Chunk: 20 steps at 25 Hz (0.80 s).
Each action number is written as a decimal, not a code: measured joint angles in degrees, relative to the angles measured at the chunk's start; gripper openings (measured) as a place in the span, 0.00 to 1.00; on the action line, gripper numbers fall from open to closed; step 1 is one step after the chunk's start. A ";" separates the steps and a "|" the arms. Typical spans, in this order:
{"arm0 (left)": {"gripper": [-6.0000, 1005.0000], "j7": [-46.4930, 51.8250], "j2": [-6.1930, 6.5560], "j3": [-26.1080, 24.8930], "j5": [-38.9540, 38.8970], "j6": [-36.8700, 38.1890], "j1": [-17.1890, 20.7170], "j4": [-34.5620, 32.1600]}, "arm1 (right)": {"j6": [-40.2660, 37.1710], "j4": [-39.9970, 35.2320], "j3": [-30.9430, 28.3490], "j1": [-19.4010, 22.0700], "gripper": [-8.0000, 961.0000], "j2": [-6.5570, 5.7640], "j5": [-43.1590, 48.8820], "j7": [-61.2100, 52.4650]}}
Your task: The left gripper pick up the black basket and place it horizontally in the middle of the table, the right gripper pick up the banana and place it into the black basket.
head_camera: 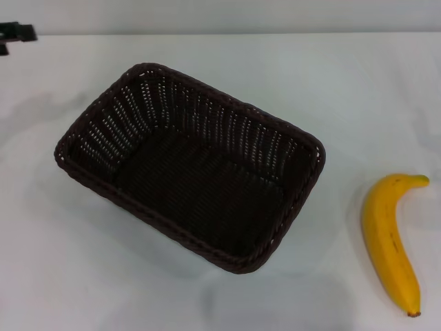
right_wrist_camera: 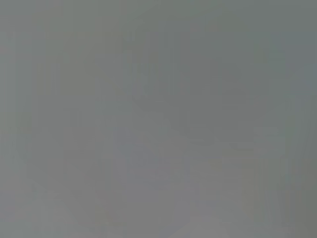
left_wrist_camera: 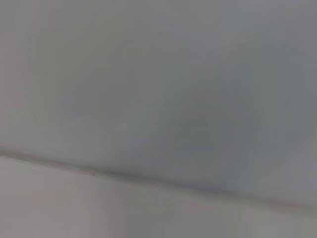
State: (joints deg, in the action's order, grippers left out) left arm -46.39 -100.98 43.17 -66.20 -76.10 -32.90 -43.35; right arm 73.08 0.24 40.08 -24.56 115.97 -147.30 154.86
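While only the tip of my left gripper shows in the head view, and both wrist views give only blank grey, I cannot tell whether my left or right fingers are wide or narrow. On the white table, the black basket sits upright and empty, left of centre and turned at a slant, one corner toward the far left edge and the opposite corner toward the near edge. Well apart from it, close to the right edge, the banana lies flat, its dark tip pointing at the near edge. The tip of my left gripper hovers at the far left corner. I judge the first step has begun. Next, my left arm must reach the basket's rim, grip it firmly, then square it in the table's middle.
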 joint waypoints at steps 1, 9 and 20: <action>0.89 0.92 0.58 -0.03 2.39 -1.72 -1.42 -0.36 | 0.01 -0.02 0.00 -0.16 0.87 0.00 -0.02 0.00; 0.89 3.94 0.25 0.21 22.77 -9.66 -14.54 -0.29 | -0.23 0.20 0.00 -1.87 0.87 0.05 0.01 0.00; 0.89 4.23 -5.35 3.22 36.55 -7.64 -20.63 -0.11 | -0.18 0.49 0.00 -1.45 0.87 0.07 -0.01 0.00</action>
State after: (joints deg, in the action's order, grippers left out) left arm -42.16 -106.33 46.38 -29.65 -83.74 -53.53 -43.46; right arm 72.90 0.73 40.07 -26.01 116.05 -147.31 154.86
